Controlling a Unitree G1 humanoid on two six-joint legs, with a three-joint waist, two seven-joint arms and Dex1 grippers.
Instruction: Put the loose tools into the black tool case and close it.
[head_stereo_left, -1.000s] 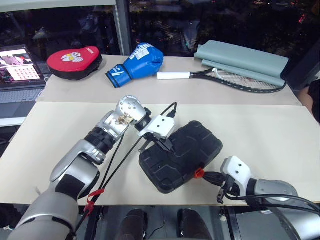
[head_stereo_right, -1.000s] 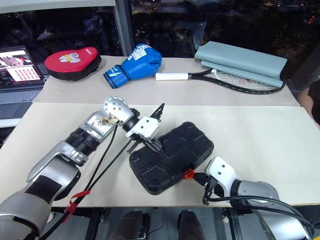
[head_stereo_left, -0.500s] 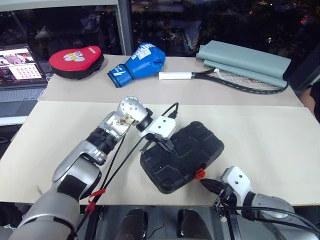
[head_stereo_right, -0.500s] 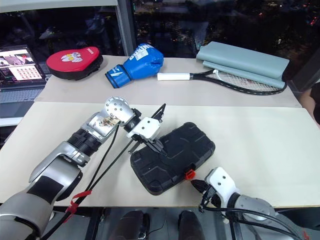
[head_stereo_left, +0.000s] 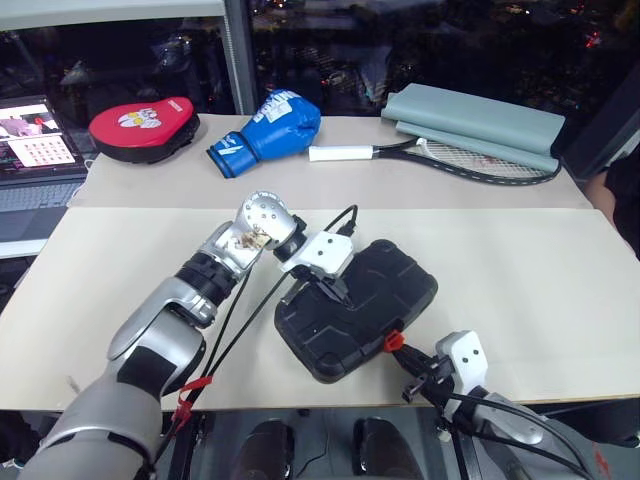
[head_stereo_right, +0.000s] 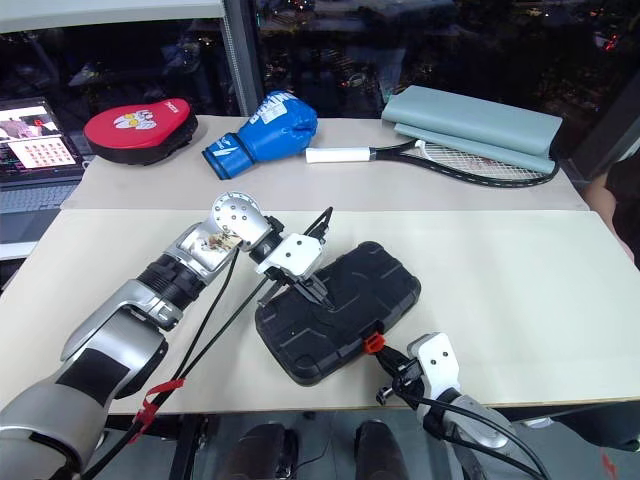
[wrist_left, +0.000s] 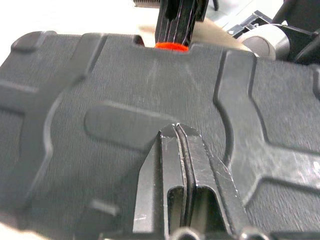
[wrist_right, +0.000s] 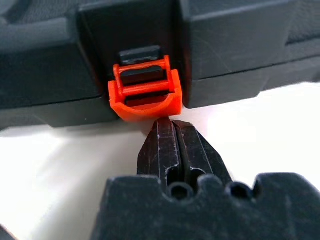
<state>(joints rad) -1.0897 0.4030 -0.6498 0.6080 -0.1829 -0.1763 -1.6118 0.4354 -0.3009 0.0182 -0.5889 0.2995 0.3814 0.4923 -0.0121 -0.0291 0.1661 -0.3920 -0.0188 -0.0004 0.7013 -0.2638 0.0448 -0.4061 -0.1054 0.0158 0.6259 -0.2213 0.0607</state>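
The black tool case (head_stereo_left: 372, 300) lies closed near the table's front edge, at an angle. No loose tools are in view. My left gripper (head_stereo_left: 339, 293) is shut, and its tips (wrist_left: 176, 131) rest on the ribbed lid. My right gripper (head_stereo_left: 410, 370) is shut at the case's front side. Its tips (wrist_right: 171, 122) sit just under the small orange latch (wrist_right: 145, 95), touching or nearly touching it. In the left eye view the latch (head_stereo_left: 394, 341) hangs out from the case's edge.
On the far table lie a red punch pad (head_stereo_left: 143, 124), a blue boxing glove (head_stereo_left: 268, 122), a tennis racket (head_stereo_left: 450, 158) and a grey-green rolled mat. A laptop (head_stereo_left: 30, 150) stands at the far left. The table's front edge (head_stereo_left: 300, 400) runs close under the case.
My right hand has sunk toward the table's front edge and rolled, its tips staying by the orange latch. The left gripper has kept still on the lid.
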